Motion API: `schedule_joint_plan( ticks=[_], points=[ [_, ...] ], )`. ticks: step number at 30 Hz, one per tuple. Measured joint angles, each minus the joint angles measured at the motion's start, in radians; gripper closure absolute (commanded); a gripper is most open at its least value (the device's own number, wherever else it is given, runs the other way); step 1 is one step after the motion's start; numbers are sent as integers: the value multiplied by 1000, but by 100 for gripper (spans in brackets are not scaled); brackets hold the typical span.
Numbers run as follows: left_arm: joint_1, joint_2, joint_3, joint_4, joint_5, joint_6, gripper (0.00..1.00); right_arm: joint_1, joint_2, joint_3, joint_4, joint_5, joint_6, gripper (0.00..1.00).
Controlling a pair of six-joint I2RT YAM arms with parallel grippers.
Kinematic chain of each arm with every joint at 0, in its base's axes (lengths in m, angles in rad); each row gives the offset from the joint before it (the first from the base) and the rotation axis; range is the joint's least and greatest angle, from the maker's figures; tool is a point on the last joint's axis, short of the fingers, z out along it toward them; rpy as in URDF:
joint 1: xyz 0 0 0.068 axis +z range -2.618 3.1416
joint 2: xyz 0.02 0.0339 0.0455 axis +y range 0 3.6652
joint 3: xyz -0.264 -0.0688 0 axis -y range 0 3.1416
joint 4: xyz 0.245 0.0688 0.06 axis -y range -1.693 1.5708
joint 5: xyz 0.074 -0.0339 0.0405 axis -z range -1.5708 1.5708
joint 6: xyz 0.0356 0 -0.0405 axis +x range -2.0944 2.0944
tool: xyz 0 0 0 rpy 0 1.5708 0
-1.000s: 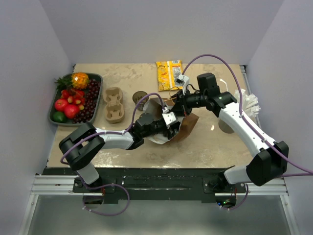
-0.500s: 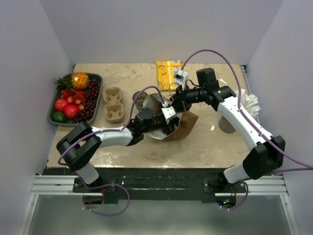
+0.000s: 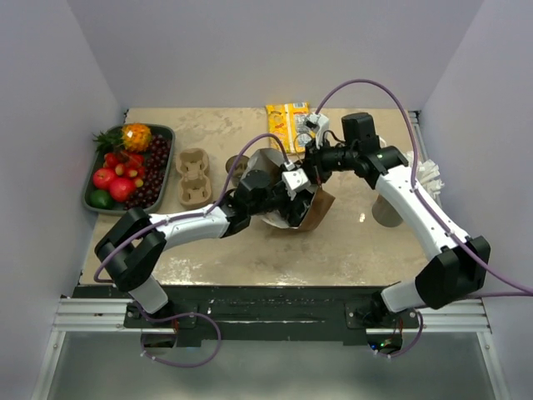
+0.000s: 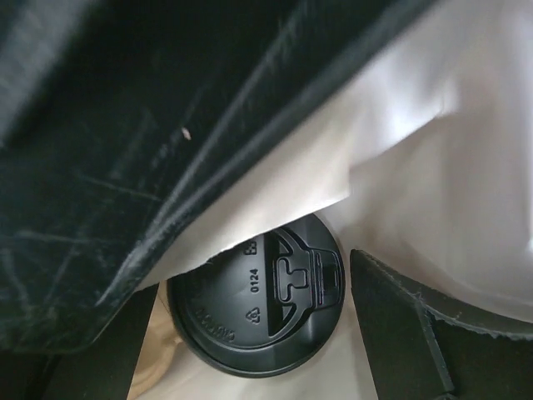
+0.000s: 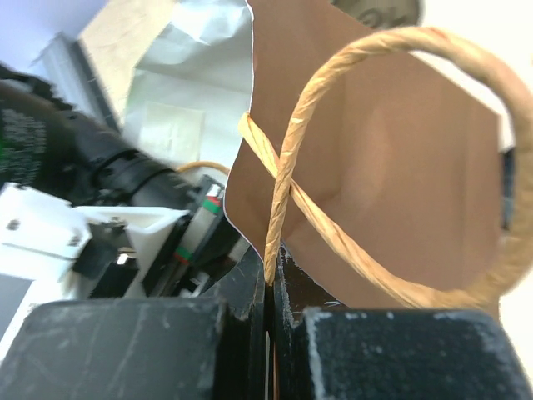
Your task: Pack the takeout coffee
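Changed: paper bag [image 3: 312, 210] has been raised more upright and drawn back-left since the earlier frame, R arm lifted w/ it
Right gripper [image 5: 271, 287]: clenched on the bag's twisted paper handle [image 5: 287, 158]
Left gripper [image 3: 281, 196]: spread wide, nothing grasped, reached into bag mouth
Coffee cup [image 4: 254, 317]: black-lidded, seen only in L wrist view, down inside bag; hidden in top view
Meaning: cup judged not yet grasped in bag; L closing on it probably next

Blocked at centre of the top view by the paper bag [image 3: 315, 210], left arm [image 3: 196, 227] in its mouth. Hemmed at left by cup carrier [image 3: 193, 177] and fruit tray [image 3: 127, 165], at right by a cup [image 3: 385, 210]. Open across the table [image 3: 333, 258] at lower centre.
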Motion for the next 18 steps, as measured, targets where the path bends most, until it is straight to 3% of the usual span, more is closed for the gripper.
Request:
schedule_joint_plan(
  ticks=[8, 18],
  points=[
    [1, 20, 107, -90, -5, -5, 1, 5, -73, -47, 76, 131, 33, 100],
    [10, 21, 119, -131, 27, -10, 1, 7, -78, -76, 103, 151, 68, 100]
  ],
)
